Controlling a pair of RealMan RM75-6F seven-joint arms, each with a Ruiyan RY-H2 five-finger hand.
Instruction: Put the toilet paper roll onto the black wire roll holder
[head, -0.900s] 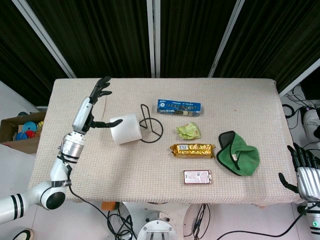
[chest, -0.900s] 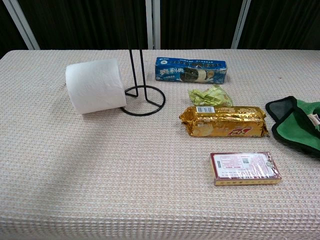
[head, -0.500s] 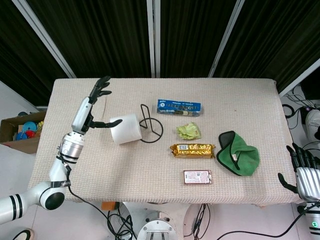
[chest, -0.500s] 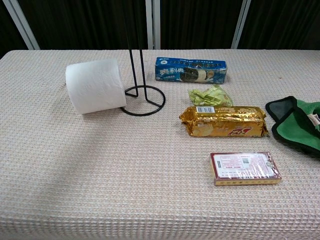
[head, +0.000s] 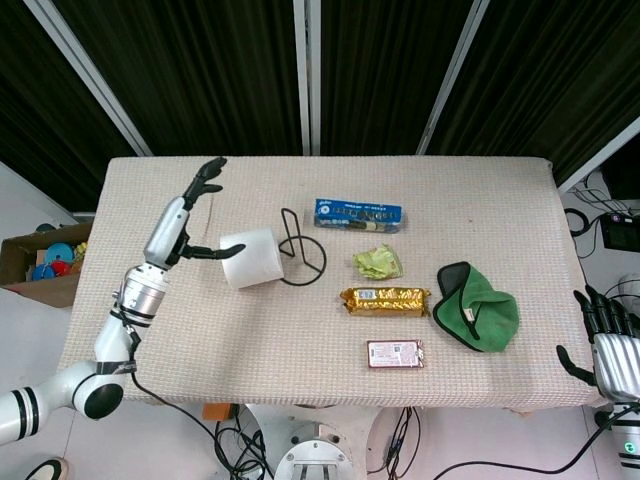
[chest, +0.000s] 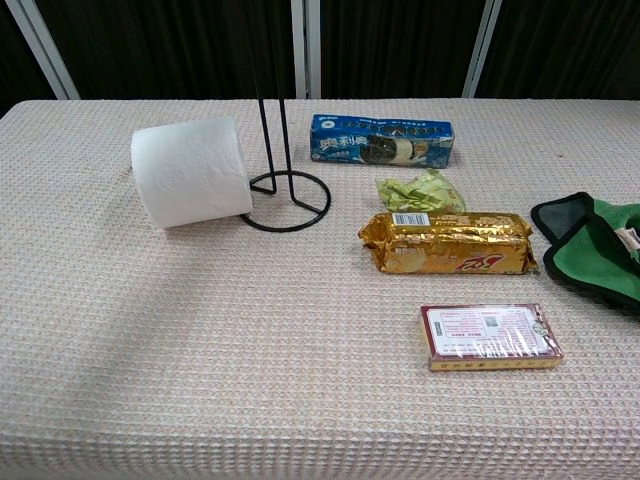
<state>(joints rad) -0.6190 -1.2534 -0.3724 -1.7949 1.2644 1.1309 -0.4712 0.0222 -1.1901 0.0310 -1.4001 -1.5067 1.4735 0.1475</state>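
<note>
White toilet paper roll (head: 251, 257) lies on its side against the black wire roll holder (head: 301, 250).
My left hand (head: 187, 212) touches it, fingers (head: 207, 176) spread wide; right hand (head: 606, 342) open off the bench (head: 300, 350).

Left robot hand (head: 185, 222) is up over the counter with fingers spread wide and thumb poking out sideways, arm stretched forward from the shoulder. Right robot hand (head: 608, 345) sits low off the edge, fingers apart, holding nothing.

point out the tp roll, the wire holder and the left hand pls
toilet paper roll (chest: 192, 172), chest view, on its white curved side.
black wire roll holder (chest: 289, 213), chest view, on the front of its round base ring.
left hand (head: 183, 215), head view, on the palm, beside the roll's left end.
</note>
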